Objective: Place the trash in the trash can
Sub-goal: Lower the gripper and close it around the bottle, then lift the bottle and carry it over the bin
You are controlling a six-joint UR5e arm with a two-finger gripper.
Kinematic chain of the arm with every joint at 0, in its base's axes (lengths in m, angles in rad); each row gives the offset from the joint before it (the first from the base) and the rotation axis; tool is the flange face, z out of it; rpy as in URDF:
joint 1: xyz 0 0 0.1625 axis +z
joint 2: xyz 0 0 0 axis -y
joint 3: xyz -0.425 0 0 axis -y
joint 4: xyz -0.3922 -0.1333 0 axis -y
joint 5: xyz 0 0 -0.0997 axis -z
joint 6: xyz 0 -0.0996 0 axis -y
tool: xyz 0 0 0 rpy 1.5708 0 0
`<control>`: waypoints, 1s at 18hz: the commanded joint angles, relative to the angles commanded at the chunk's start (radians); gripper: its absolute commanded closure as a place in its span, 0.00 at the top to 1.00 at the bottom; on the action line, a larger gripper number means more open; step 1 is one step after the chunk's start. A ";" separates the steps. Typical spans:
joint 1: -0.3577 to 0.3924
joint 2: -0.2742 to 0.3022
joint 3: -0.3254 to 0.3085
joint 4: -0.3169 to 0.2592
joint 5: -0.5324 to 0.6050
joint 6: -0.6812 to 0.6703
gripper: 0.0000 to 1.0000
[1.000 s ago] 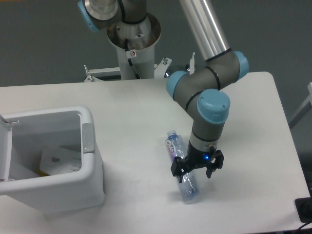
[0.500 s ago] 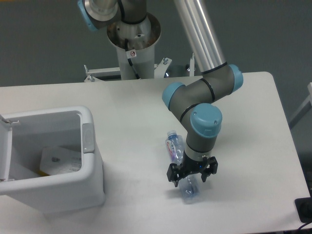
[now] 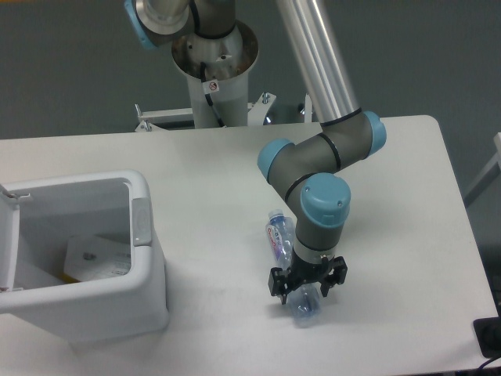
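Your crushed bottle lay on the white table, cap end toward the far side, well inside every edge. Your gripper sat right over its near end, fingers spread either side of it; whether they pinched it, I couldn't tell. Bare tabletop lay between it and the trash can, lid open at your right. The white-red label was too blurred to read
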 joint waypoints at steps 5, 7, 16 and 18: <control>0.000 0.006 0.000 0.000 0.005 0.000 0.61; 0.000 0.009 0.000 0.000 0.005 0.000 0.61; 0.005 0.115 0.080 0.002 -0.008 -0.002 0.61; 0.002 0.146 0.132 0.006 -0.049 -0.014 0.61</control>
